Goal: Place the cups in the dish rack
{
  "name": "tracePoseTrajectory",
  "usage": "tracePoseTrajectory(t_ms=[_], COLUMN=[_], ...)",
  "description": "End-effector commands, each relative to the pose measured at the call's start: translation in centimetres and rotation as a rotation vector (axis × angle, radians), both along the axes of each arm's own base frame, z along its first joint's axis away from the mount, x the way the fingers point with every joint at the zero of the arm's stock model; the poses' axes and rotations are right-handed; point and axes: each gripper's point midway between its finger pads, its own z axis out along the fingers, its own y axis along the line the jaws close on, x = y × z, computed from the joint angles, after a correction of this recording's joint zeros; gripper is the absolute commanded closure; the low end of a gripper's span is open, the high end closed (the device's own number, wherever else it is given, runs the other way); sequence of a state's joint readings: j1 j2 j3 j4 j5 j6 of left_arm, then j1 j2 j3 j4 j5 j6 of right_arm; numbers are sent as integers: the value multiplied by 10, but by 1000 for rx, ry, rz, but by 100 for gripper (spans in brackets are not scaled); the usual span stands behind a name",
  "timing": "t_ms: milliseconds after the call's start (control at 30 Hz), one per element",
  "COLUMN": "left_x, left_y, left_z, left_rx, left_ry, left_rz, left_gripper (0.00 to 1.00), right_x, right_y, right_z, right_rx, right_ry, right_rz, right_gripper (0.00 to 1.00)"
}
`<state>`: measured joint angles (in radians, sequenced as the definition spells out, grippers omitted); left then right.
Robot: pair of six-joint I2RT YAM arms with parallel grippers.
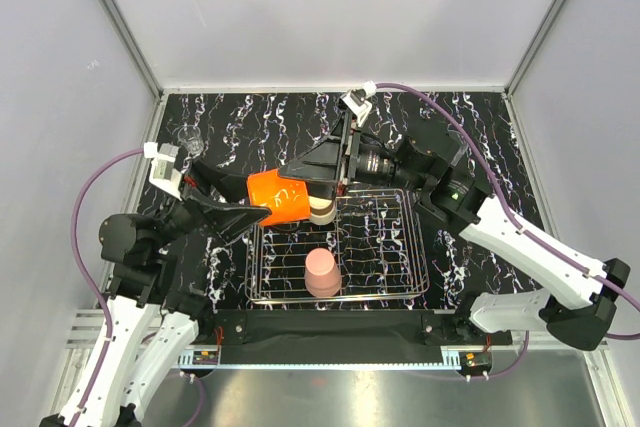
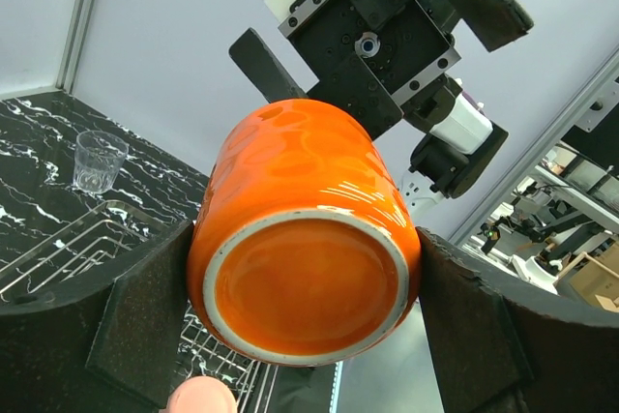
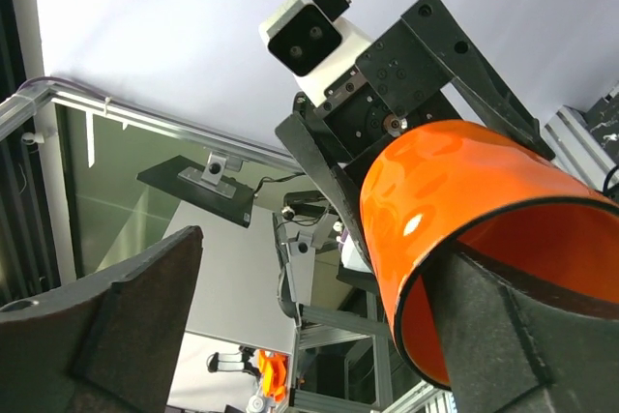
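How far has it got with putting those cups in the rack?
Done: the pink tumbler stands in the dish rack, and a cream cup looks to be at its back edge. In hand: the orange cup, held in the air by the left hand, the right hand open at its mouth. Left: a clear glass on the table.

The shallow silver wire-grid dish rack (image 1: 395,247) sits flat on the table. A pale pink tumbler (image 1: 322,272) stands in it toward the near edge. A glossy orange ceramic cup (image 1: 280,197) is lifted on its side over the rack's far-left corner. Just beside it, a cream cup with a brown band (image 1: 323,211) is mostly hidden. A clear ribbed glass (image 2: 100,159) stands upright on the table, well apart from the rack.
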<state>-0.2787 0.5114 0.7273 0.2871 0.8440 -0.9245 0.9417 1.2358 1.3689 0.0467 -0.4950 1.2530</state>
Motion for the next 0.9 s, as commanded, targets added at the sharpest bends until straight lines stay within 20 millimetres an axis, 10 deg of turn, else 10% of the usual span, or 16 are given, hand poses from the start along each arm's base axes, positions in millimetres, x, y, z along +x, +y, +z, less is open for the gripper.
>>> tracePoseTrajectory(t_ms=[0, 433, 633, 867], left_x=[-15, -9, 11, 47], left_y=[8, 10, 18, 38], left_z=[37, 41, 24, -27], left_rx=[-67, -45, 96, 354], left_ry=[-112, -72, -13, 258], left_rz=[25, 68, 204, 381], left_gripper=[100, 100, 100, 100], right_x=[-11, 3, 37, 56], right_y=[-11, -23, -87, -182], right_z=[14, -16, -61, -62], right_rx=[16, -141, -456, -592], right_ry=[-46, -49, -35, -31], right_rz=[1, -129, -479, -862], right_gripper=[0, 0, 0, 0])
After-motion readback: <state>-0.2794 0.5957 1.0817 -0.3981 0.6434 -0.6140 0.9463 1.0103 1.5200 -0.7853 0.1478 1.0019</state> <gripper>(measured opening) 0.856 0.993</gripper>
